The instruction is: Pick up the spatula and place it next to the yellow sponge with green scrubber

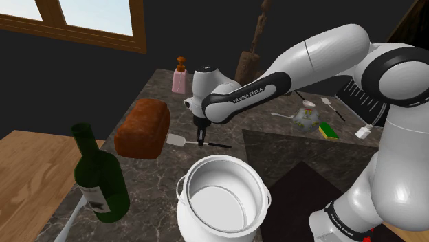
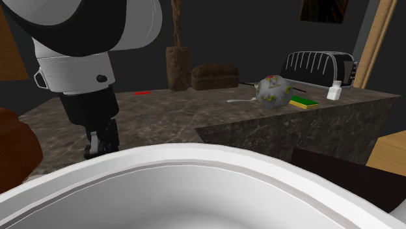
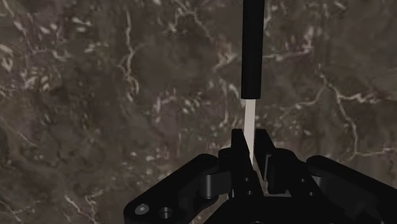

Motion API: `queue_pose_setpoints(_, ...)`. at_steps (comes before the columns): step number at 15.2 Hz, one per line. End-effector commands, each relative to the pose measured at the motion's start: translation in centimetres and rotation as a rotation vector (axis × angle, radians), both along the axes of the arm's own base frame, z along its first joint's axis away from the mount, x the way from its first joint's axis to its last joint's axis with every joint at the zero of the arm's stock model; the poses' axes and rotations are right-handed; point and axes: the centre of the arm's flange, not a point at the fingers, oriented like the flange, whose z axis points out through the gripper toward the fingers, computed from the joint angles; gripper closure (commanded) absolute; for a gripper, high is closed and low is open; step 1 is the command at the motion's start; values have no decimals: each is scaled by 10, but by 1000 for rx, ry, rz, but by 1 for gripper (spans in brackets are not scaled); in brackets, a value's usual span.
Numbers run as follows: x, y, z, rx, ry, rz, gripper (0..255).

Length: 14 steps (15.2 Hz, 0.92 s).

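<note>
The spatula [image 1: 176,140] lies on the dark marble counter [image 1: 151,182], its white blade towards the bread loaf and its black handle [image 1: 221,145] pointing at the shoulder view's right. My gripper [image 1: 200,142] stands straight down on it, just behind the blade. In the wrist view the fingers [image 3: 238,145] clasp the thin white shaft, and the black handle [image 3: 252,51] runs away from the gripper [image 3: 251,144]. The yellow sponge with green scrubber [image 1: 329,130] [image 2: 303,101] lies far off at the counter's right end, beside a patterned round pot [image 1: 304,117].
A brown bread loaf [image 1: 142,128] sits close to the spatula's blade. A green bottle [image 1: 100,176] and a large white pot [image 1: 223,197] stand near the front. A pink dispenser [image 1: 179,80], a spoon [image 1: 281,115] and a toaster [image 2: 319,67] are farther back.
</note>
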Motion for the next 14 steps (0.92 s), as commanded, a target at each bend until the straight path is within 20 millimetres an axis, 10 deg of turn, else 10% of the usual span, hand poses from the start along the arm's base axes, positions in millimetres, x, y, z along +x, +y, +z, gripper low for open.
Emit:
queue_pose_setpoints(1, 0, 0, 0, 0, 0, 0, 255)
queue_pose_setpoints(14, 0, 0, 63, 0, 0, 0, 255)
